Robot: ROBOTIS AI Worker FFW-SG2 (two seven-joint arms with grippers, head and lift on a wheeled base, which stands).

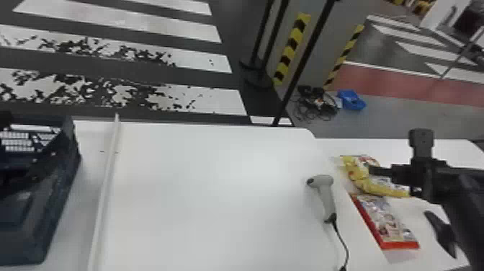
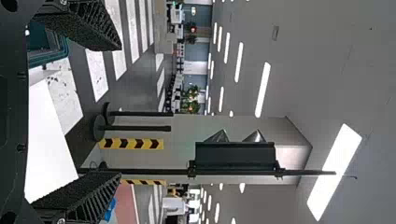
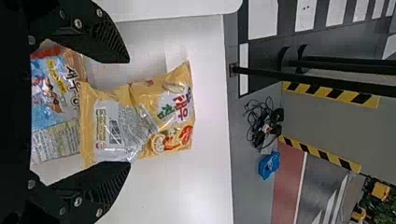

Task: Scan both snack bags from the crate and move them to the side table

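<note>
The lettered yellow bag (image 3: 140, 122) seemingly touches the red-edged bag (image 1: 387, 220) on the side table (image 3: 187, 191).

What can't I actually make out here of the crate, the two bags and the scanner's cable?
- Crate: its left part, cut off by the head view's left edge.
- Cable: its far end, cut off by the head view's bottom edge.
- Yellow bag: part of it, behind the right hand in the head view.
- Red-edged bag: one end, behind that hand in the right wrist view.
</note>
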